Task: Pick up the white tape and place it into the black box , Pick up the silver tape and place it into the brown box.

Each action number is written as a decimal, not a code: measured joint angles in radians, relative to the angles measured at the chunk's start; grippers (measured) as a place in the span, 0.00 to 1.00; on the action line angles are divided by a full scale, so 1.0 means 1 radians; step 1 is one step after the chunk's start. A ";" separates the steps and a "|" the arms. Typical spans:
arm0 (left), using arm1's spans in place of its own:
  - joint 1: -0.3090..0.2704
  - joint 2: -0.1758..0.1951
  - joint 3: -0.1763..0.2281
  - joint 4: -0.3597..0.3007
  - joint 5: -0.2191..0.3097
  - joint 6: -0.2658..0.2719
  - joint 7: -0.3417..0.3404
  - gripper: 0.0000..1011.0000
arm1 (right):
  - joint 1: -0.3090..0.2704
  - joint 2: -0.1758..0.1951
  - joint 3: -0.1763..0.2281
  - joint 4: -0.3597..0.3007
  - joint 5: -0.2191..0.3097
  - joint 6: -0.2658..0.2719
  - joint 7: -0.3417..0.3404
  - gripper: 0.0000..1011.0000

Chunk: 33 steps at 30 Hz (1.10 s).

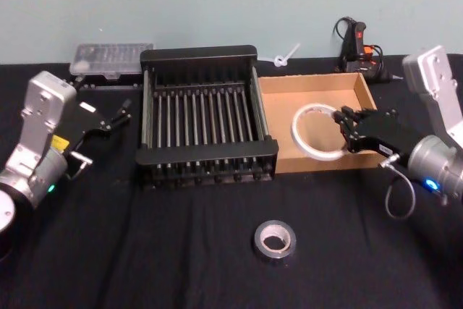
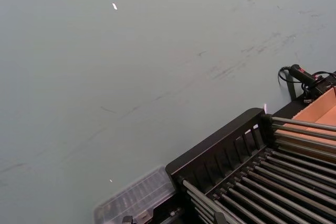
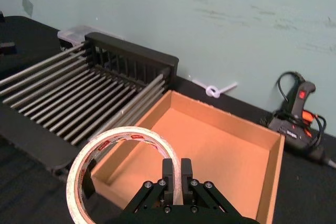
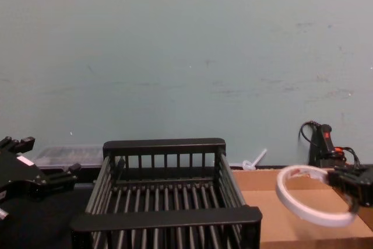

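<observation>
The white tape, a thin wide ring, hangs tilted above the brown box, with my right gripper shut on its right edge. In the right wrist view the fingers pinch the white tape's band over the near side of the cardboard tray. From the chest the ring floats just above the brown box. The silver tape lies flat on the black cloth in front. The black box stands left of the tray. My left gripper rests open left of the crate.
A clear plastic case lies behind the crate's left corner. A glue gun with its cable and a white zip tie sit behind the brown box. Black cloth covers the table, and a wall stands close behind.
</observation>
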<state>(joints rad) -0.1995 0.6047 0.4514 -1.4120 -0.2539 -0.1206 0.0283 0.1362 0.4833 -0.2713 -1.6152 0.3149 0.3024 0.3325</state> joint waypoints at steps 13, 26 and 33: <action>0.000 0.000 0.000 0.000 0.000 0.000 0.000 0.99 | 0.126 -0.057 -0.073 0.083 -0.042 -0.004 0.028 0.09; 0.000 0.000 0.000 0.000 0.000 0.000 0.000 0.99 | 0.224 -0.117 -0.135 0.163 -0.077 -0.022 0.052 0.09; 0.000 0.000 0.000 0.000 0.000 0.000 0.000 0.99 | 0.266 -0.145 -0.159 0.214 -0.085 -0.024 0.068 0.09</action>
<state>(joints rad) -0.1996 0.6047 0.4514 -1.4120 -0.2539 -0.1205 0.0283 0.4024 0.3381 -0.4300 -1.4008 0.2296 0.2783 0.4009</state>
